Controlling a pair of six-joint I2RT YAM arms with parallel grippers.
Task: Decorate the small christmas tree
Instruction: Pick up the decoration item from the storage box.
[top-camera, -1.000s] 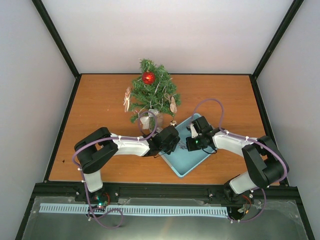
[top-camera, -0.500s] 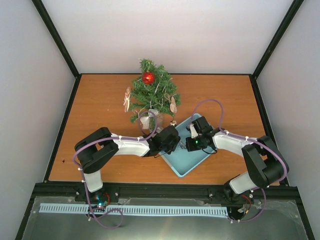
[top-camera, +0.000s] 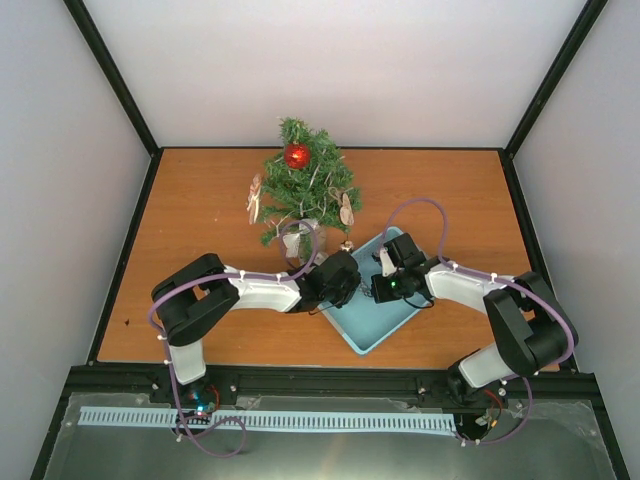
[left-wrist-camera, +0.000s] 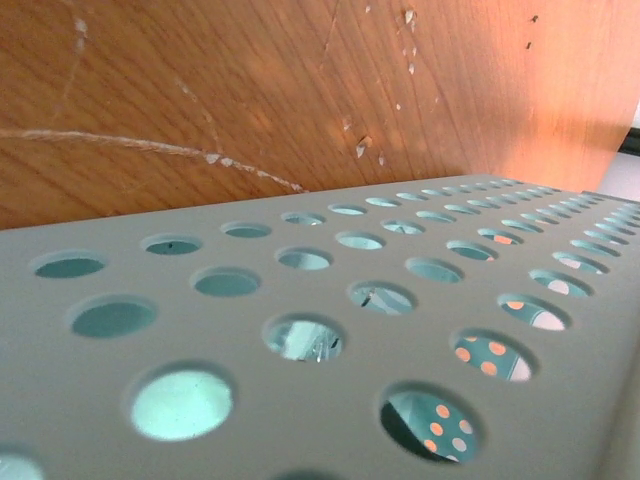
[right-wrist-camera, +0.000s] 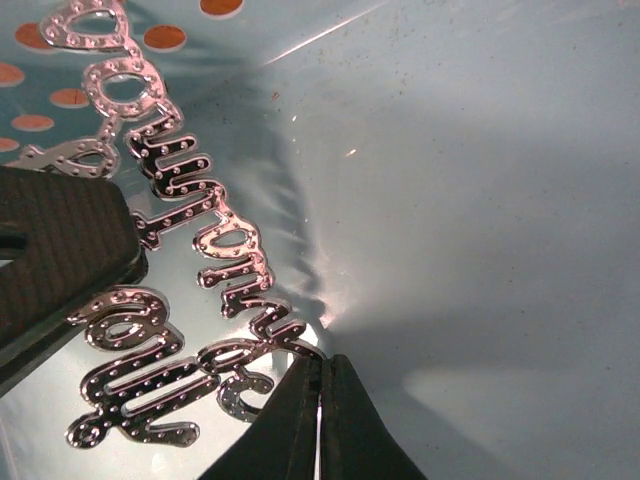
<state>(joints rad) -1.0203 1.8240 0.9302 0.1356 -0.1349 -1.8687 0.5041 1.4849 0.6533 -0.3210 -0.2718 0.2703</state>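
The small christmas tree (top-camera: 303, 188) stands at the back of the table with a red ball (top-camera: 297, 155) and pale hanging ornaments on it. A light blue perforated tray (top-camera: 372, 335) lies in front of it. My right gripper (top-camera: 381, 288) is down inside the tray. In the right wrist view its fingertips (right-wrist-camera: 320, 368) are pressed together on the edge of a flat silver script ornament (right-wrist-camera: 190, 250) lying on the tray floor. My left gripper (top-camera: 341, 281) is against the tray's left wall. The left wrist view shows only that perforated wall (left-wrist-camera: 300, 300) and the wooden table top, so its jaws are hidden there.
The tray's inside and its far perforated wall show through the holes. A dark finger of my left gripper shows at the left of the right wrist view, next to the ornament. Bare wooden table (top-camera: 200, 250) lies left of the tree, and black frame posts stand at the corners.
My right gripper has stayed still inside the tray. The left arm and the tree look unchanged.
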